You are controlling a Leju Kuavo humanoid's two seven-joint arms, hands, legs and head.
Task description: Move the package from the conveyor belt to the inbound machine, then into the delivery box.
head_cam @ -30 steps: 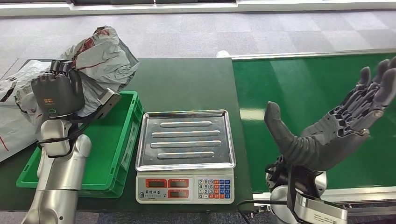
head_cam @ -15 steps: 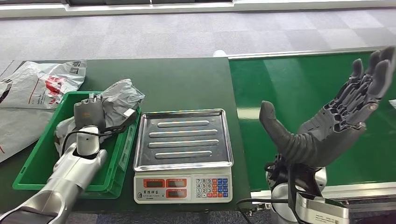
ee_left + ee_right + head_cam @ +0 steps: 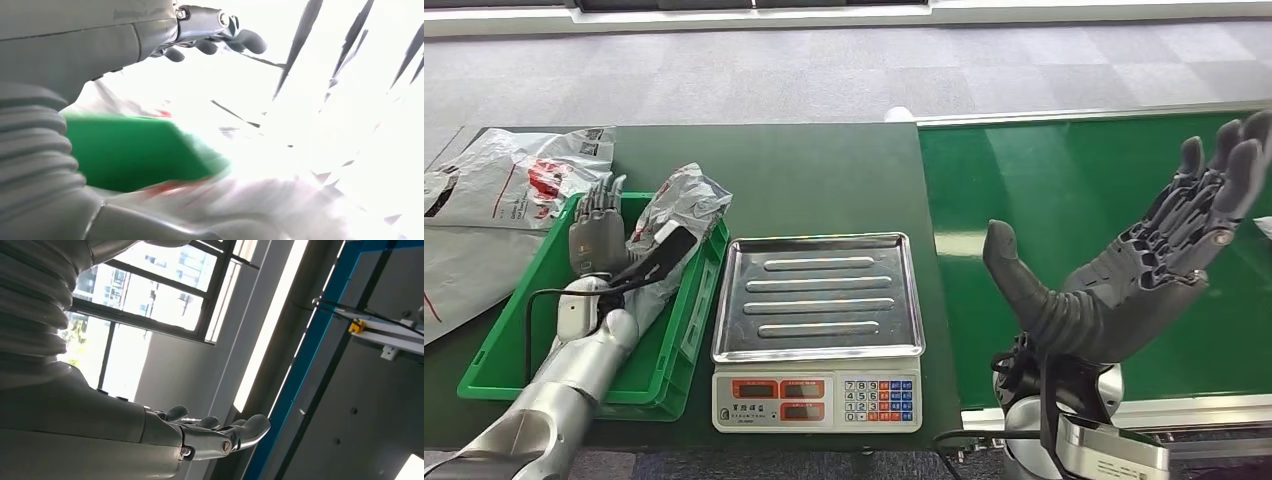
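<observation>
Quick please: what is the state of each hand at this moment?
Left hand: open, fingers straight, over the green crate, beside the grey package.
Right hand: open, holding nothing.

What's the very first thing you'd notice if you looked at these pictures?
The big dark right hand, raised open, palm up, over the bright green conveyor belt. Next, the crinkly grey package lying in the green box on the left, with the left hand beside it. Between them stands a shiny metal scale.
</observation>
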